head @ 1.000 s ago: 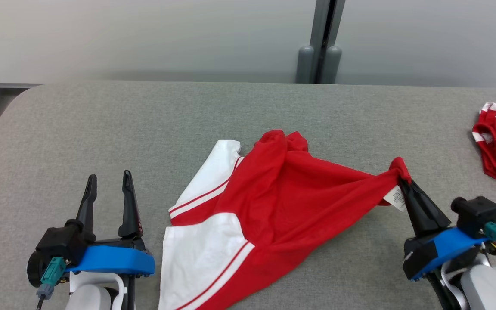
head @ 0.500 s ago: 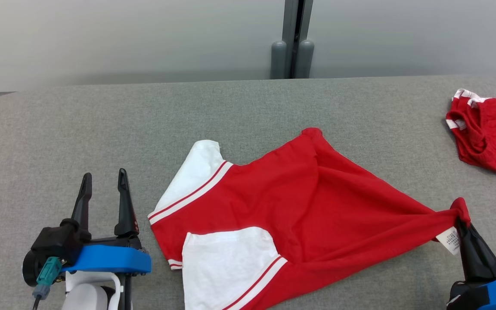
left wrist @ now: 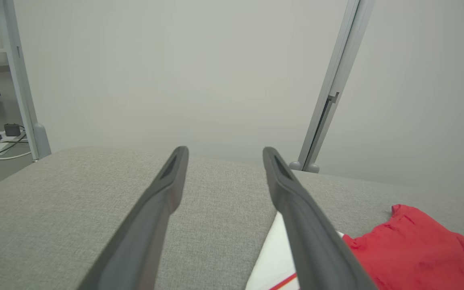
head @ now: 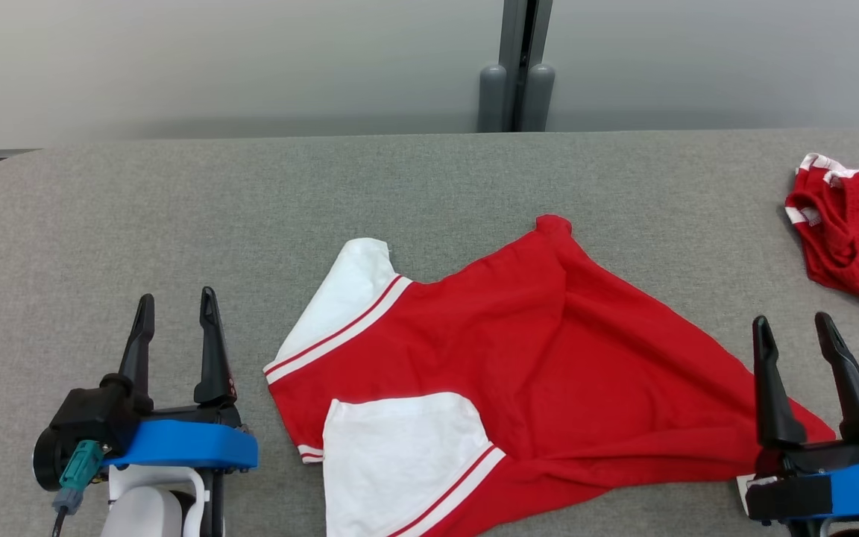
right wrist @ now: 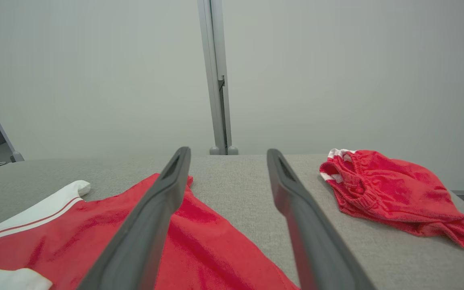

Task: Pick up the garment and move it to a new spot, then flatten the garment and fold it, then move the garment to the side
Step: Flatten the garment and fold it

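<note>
Garments, two: one red jersey shirt with white striped sleeves [head: 519, 358], lying between the grippers, one corner just below right gripper [head: 791, 321]; one crumpled red cloth bundle with white trim [head: 854, 246], ahead and right of it. Left gripper [head: 177, 296] and right, both spread wide, empty. Grey woven tabletop [head: 250, 209]; pale grey wall [head: 250, 60], one metal post [head: 517, 67].

We see the right end effector [head: 791, 321], a second ago pinched on the labelled corner of the garment [head: 549, 350], now with its fingers parted and that corner dropped flat on the desk [head: 176, 224] at 4 o'clock. The garment, earlier bunched at centre, now lies drawn out toward that corner.
</note>
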